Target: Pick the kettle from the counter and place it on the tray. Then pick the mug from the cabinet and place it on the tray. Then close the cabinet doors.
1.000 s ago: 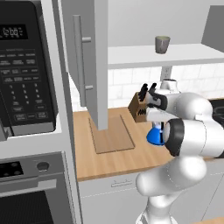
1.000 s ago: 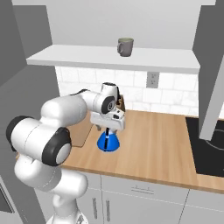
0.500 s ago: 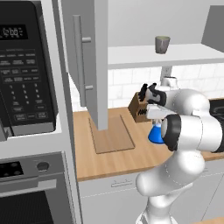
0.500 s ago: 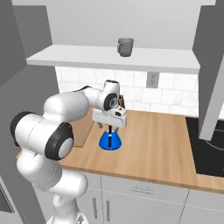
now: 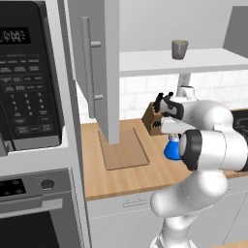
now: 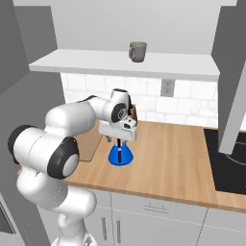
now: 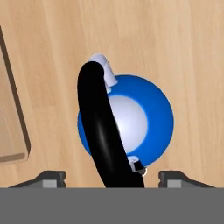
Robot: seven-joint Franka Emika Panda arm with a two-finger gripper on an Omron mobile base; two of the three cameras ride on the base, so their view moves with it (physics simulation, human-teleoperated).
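Hand view looks straight down on blue kettle (image 7: 131, 120), standing upright on wooden desk (image 7: 183, 52), black arched handle running from near the pale spout toward the bottom edge. Corner of tray (image 7: 11, 131) seen at left, apart from kettle.

Left base view: tray (image 5: 126, 152) lies flat on desk (image 5: 121, 179), left of kettle (image 5: 172, 147), with an open grey cabinet door (image 5: 99, 68) hanging over its rear part. Brown knife block (image 5: 152, 121) stands at the wall just behind kettle, close to the wrist. Microwave (image 5: 29, 77) and oven column fill the left side. Grey-green mug (image 5: 179, 49) sits upright on cabinet shelf (image 5: 208, 60) above, well apart from kettle.

Right base view: second open door (image 6: 235, 86) at right, black cooktop (image 6: 228, 153) beneath it; wall socket (image 6: 167, 87) on tiled backsplash; mug (image 6: 137, 51) above.

Claw (image 6: 120, 142) poised directly over kettle (image 6: 120, 154), pointing down. Fingertips (image 7: 52, 177) stand apart on either side of the handle, with clear gaps to it; no contact visible. Claw open, holding nothing. Kettle rests on desk, not on tray.
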